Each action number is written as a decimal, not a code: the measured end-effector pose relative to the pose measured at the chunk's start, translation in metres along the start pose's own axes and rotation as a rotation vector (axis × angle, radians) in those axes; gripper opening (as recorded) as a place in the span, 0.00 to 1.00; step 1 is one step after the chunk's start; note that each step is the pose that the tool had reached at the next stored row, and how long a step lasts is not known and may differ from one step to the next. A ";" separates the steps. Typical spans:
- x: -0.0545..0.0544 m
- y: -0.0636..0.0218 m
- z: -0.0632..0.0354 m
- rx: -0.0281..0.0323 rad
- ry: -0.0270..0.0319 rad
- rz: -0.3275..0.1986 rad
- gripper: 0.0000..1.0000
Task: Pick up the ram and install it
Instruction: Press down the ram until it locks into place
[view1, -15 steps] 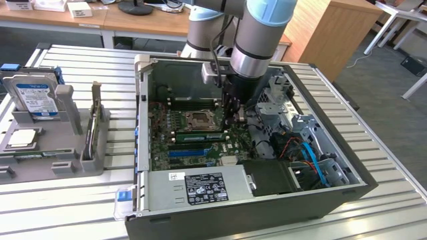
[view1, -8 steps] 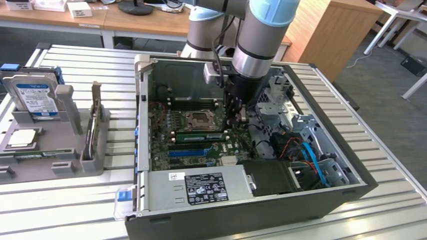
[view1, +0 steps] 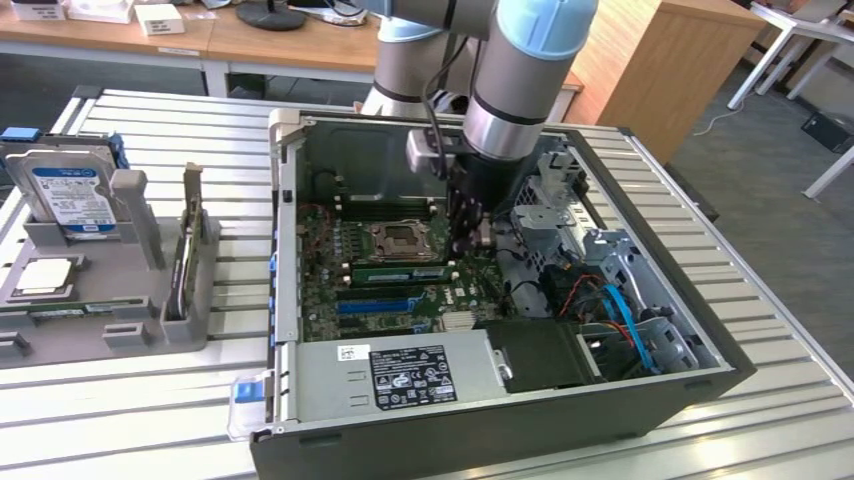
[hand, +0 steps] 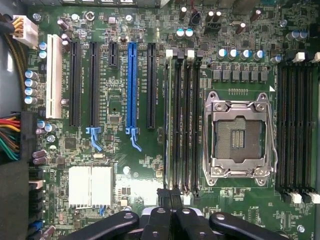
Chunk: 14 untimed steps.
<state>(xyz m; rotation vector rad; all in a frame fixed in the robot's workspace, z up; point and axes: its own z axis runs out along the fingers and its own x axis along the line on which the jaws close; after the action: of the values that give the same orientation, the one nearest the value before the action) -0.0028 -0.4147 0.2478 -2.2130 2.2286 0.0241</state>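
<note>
Ram (hand: 169, 120) seated upright in a slot beside the empty CPU socket (hand: 239, 135) on the motherboard (hand: 115, 145); also seen at (view1: 396, 272). Gripper (view1: 466, 243) inside the PC case (view1: 441, 420), just above the board by the ram. Fingers (hand: 165, 222) together, holding nothing. Hard drive (view1: 67, 197) well apart.

A slatted pale metal table (view1: 747, 300) fills the foreground — wooden desks (view1: 267, 45) and grey floor (view1: 747, 150) behind.
</note>
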 end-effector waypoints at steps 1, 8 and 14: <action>0.000 0.0000 0.0007 -0.0001 0.0000 0.000 0.11; 0.000 0.0000 0.0034 0.0000 -0.0005 0.000 0.11; 0.000 -0.0025 0.0041 -0.0005 -0.0010 0.000 0.11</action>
<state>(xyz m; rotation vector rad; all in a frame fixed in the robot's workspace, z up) -0.0003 -0.4146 0.2437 -2.2128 2.2283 0.0257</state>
